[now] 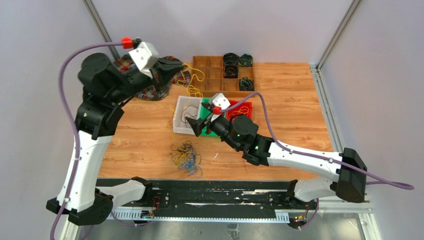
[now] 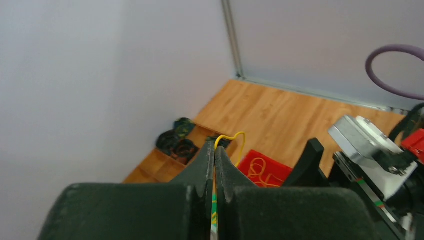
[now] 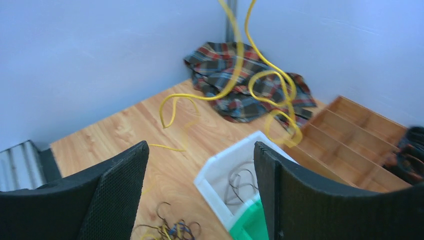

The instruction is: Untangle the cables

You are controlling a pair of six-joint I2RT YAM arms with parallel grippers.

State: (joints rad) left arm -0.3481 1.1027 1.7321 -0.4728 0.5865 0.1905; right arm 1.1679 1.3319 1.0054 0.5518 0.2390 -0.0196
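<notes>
A clump of thin yellow, black and blue cables [image 1: 186, 155] lies on the wooden table near the front; it also shows in the right wrist view [image 3: 167, 231]. My left gripper [image 1: 180, 68] is raised at the back and is shut [image 2: 215, 150] on one long yellow cable [image 1: 194, 82], which hangs down in loops [image 3: 240, 65] and pokes out past the tips [image 2: 235, 136]. My right gripper [image 1: 196, 128] is open and empty [image 3: 201, 150], hovering over the near edge of the white bin [image 1: 181, 120], right of and behind the clump.
The white bin [image 3: 220, 172] holds a dark cable [image 3: 240, 182]. Green [image 1: 206, 107] and red [image 1: 241, 107] bins stand beside it; the red one [image 2: 262, 170] holds an orange cable. A wooden divider tray [image 1: 210, 75] with dark coils [image 1: 230, 62] and a plaid cloth [image 1: 147, 90] lie at the back.
</notes>
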